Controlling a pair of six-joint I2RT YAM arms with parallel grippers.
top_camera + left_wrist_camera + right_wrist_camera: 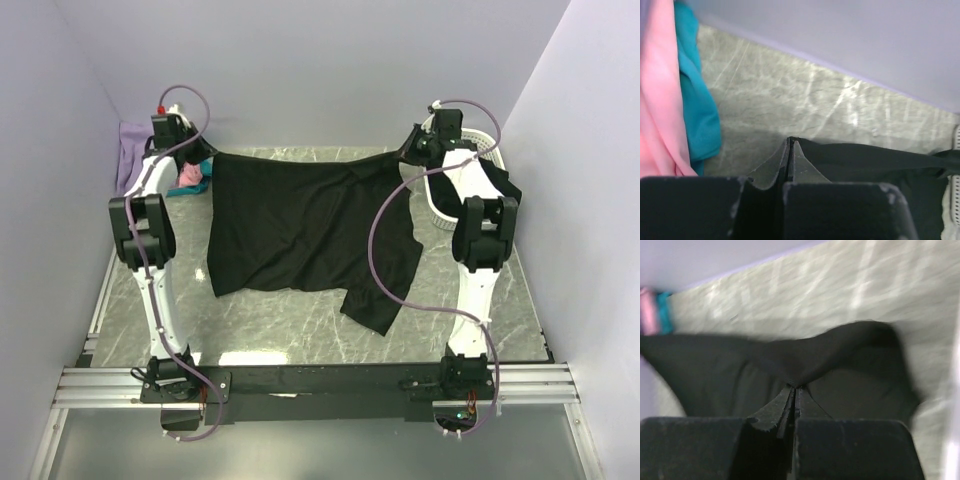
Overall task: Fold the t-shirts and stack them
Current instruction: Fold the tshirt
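A black t-shirt [300, 225] lies spread across the middle of the table, one sleeve trailing toward the near edge. My left gripper [207, 160] is shut on its far left corner; in the left wrist view the jaws [790, 142] meet at the edge of the black cloth [865, 160]. My right gripper [405, 157] is shut on the far right corner, and the right wrist view shows the cloth [805, 365] bunched and lifted at the closed tips [795, 388]. Folded pink [660, 100] and teal [697, 100] t-shirts lie at the far left, with a lavender one [130, 155] behind them.
A white perforated basket [450, 195] stands at the far right under the right arm, with more black cloth [507, 185] hanging over its rim. Purple walls close in the back and both sides. A metal rail [320, 385] runs along the near edge.
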